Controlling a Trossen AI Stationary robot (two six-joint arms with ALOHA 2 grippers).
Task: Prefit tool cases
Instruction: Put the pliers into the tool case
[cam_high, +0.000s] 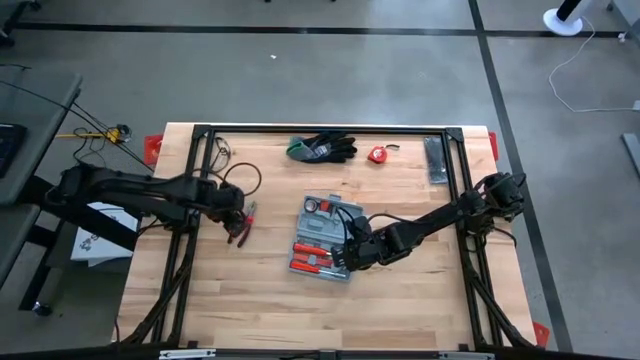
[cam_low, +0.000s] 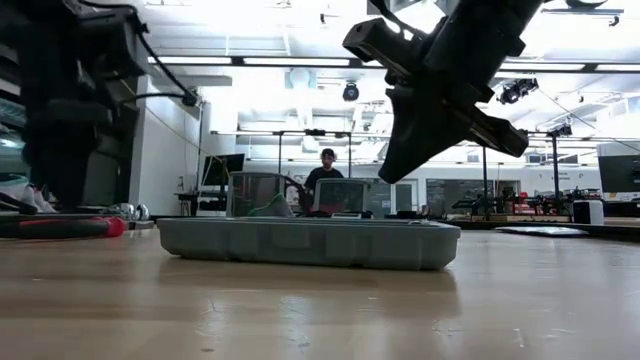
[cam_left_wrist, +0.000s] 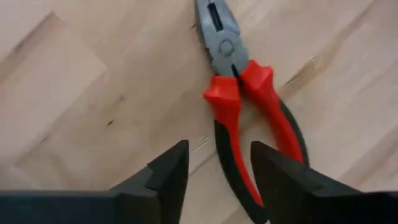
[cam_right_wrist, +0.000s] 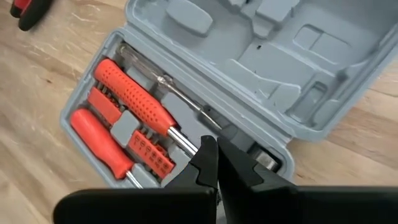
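The grey-blue tool case (cam_high: 325, 235) lies open and flat on the table. One half holds orange-handled screwdrivers (cam_right_wrist: 134, 99) and bits; the other half (cam_right_wrist: 273, 56) holds a round thing and a red piece beside bare recesses. My right gripper (cam_right_wrist: 214, 165) is shut and hovers over the case's near right part (cam_high: 350, 250), clear of it in the low view (cam_low: 400, 165). Left of the case, red-handled pliers (cam_left_wrist: 239, 93) lie flat on the wood (cam_high: 243, 225). My left gripper (cam_left_wrist: 217, 171) points down over them, open, its fingers on either side of one handle (cam_left_wrist: 230, 155).
At the table's far edge lie black-and-green gloves (cam_high: 322, 148), a red tape measure (cam_high: 377, 154) and a dark flat bar (cam_high: 436, 160). A black frame (cam_high: 200, 160) runs along the table's sides. A person (cam_low: 327, 168) stands in the room behind. Bare wood lies near the front edge.
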